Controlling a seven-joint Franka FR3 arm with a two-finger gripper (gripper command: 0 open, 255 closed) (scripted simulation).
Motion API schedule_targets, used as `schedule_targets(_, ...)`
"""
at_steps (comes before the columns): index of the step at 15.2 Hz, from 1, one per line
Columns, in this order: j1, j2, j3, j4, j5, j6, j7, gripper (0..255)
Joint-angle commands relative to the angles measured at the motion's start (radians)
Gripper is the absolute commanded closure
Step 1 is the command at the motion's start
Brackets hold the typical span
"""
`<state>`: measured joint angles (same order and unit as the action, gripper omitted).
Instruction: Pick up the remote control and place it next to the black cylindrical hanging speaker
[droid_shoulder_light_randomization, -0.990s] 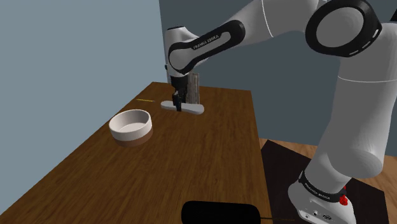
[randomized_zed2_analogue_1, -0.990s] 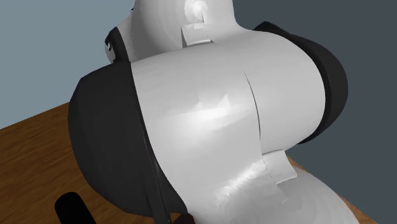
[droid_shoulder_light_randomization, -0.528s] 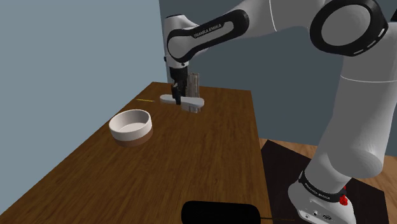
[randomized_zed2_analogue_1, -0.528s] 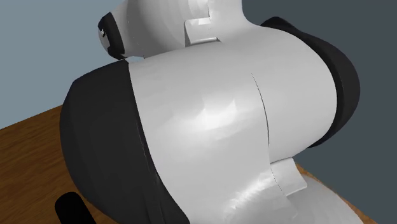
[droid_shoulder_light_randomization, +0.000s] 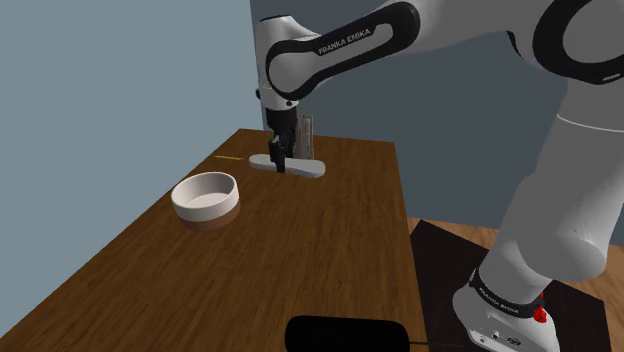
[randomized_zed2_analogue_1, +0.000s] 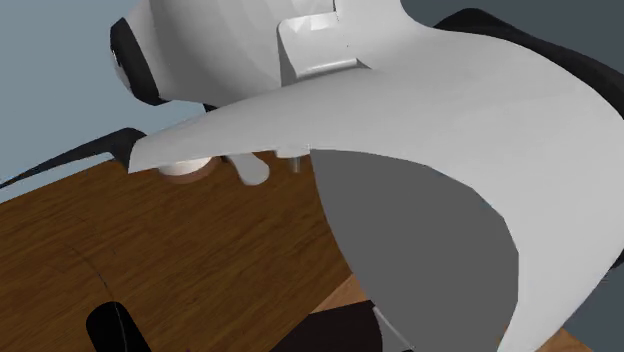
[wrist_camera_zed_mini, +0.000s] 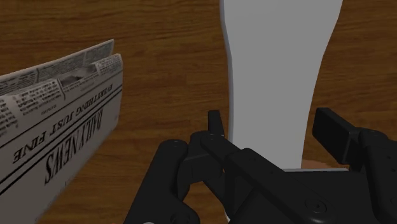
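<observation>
The white arm (droid_shoulder_light_randomization: 440, 40) reaches from its stand (droid_shoulder_light_randomization: 450, 290) over the wooden tabletop (droid_shoulder_light_randomization: 300, 250) to the far end, with the pincer (droid_shoulder_light_randomization: 281, 163) pointing down; in the wrist view the pincer (wrist_camera_zed_mini: 271, 121) is closed to a narrow gap on the remote control (wrist_camera_zed_mini: 273, 70), a plain light grey slab running lengthwise away from the hand, with one black finger (wrist_camera_zed_mini: 215, 124) against each of its long sides; in the shoulder view the remote control (droid_shoulder_light_randomization: 308, 169) lies flat and crosswise under the hand, though whether it touches the wood or hangs just above it I cannot tell; a folded newspaper (wrist_camera_zed_mini: 57, 121) headed "Daily News" stands upright just beside it, on the side away from the stand in the shoulder view (droid_shoulder_light_randomization: 306, 135); a white bowl (droid_shoulder_light_randomization: 206, 195) sits on the tabletop toward the shoulder view's left, apart from the remote control; the black cylindrical speaker (droid_shoulder_light_randomization: 345, 332) lies at the near edge of the tabletop, at the bottom of the shoulder view, well apart from the remote control and the pincer.
</observation>
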<state>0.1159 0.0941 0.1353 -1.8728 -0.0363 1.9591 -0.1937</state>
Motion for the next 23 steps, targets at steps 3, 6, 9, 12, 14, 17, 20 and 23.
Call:
schedule_targets(3, 0.041, -0.069, 0.038, -0.086, 0.009, 0.016, 0.077, 255)
schedule_targets(6, 0.072, -0.119, 0.069, -0.145, 0.02, 0.025, 0.135, 255)
schedule_targets(9, 0.104, -0.162, 0.102, -0.193, 0.032, 0.03, 0.194, 255)
schedule_targets(12, 0.137, -0.197, 0.138, -0.231, 0.046, 0.033, 0.256, 255)
schedule_targets(14, 0.159, -0.217, 0.163, -0.25, 0.056, 0.034, 0.298, 255)
schedule_targets(17, 0.192, -0.239, 0.202, -0.271, 0.07, 0.033, 0.364, 255)
schedule_targets(20, 0.225, -0.253, 0.243, -0.282, 0.082, 0.032, 0.432, 255)
schedule_targets(23, 0.258, -0.257, 0.286, -0.282, 0.092, 0.03, 0.503, 255)
